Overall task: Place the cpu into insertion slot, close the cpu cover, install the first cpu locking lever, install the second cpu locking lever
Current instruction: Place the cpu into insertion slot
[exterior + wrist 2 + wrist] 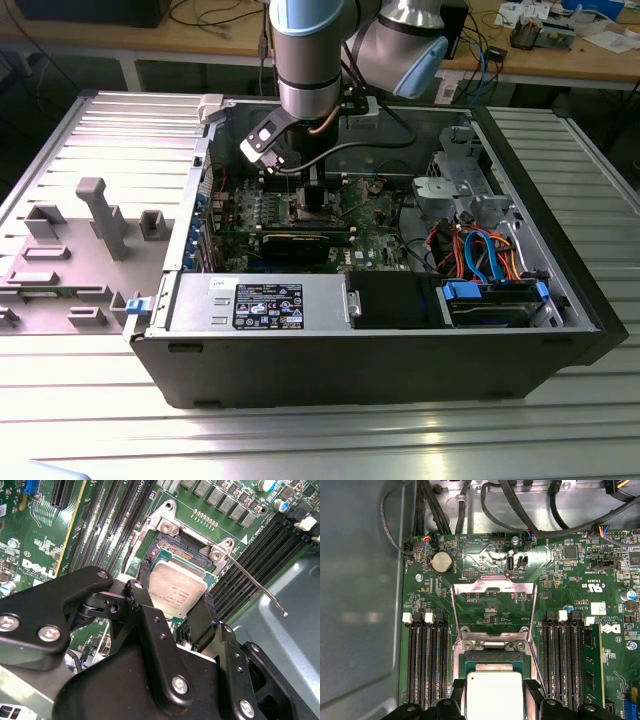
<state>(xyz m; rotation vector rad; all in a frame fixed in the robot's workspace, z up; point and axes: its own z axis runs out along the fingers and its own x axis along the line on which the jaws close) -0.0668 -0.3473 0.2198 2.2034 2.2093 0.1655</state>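
The end effector [494, 689] was clamped on the cpu [494, 700], held directly over the insertion slot [182, 549] with the cpu cover [492, 586] swung open at the slot's hinged edge, so the placing step seemed in hand, calling for square, gentle seating.

Overhead light is glaring off the ribbed metal table [330, 445] in the exterior view while the computer case [380, 370] is lying in shadow inside; in the first wrist view the chip [493, 696] is shining, perhaps washed out.
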